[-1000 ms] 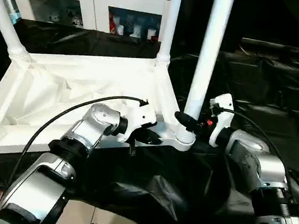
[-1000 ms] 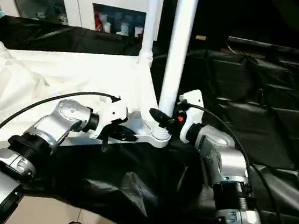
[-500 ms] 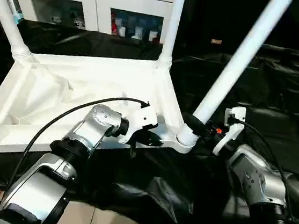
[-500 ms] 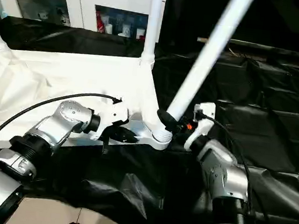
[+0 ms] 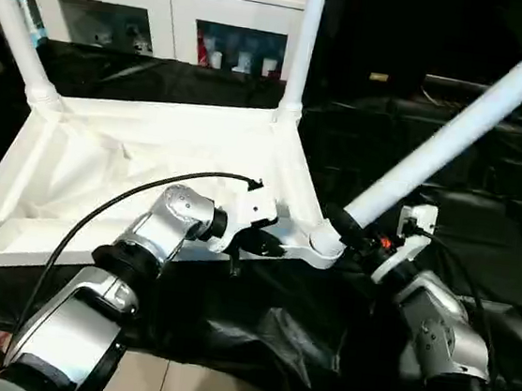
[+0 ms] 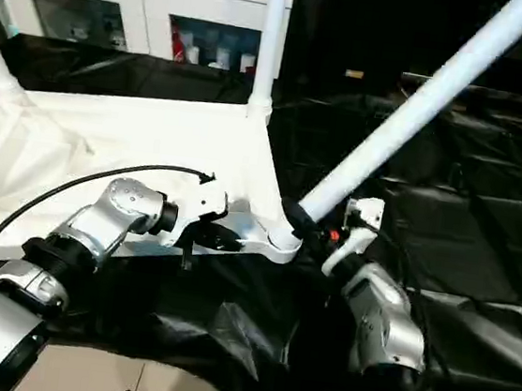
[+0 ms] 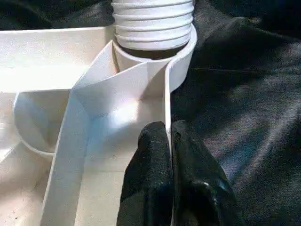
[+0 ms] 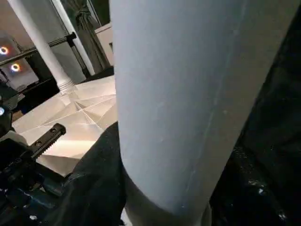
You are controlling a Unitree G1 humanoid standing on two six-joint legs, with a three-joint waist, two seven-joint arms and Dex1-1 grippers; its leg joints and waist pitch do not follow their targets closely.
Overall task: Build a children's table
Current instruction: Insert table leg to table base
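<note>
Pinching the near rim of the upturned white plastic ribbed tabletop [image 5: 153, 146] on the black-draped desk [image 5: 488, 193], our left hand [image 7: 170, 155] steadies it; our right hand [image 5: 355, 236] clamps the tilted white tube leg [image 5: 457, 133], not yet upright in the near-right socket [image 7: 155, 52]. Two far legs [image 5: 302, 40] stand seated.

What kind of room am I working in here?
Probably an indoor demo or lab room set up like a home: white glass-door cabinets holding small figurines, black plastic sheeting draped over the work surface, and the upturned white plastic children's table top.
</note>
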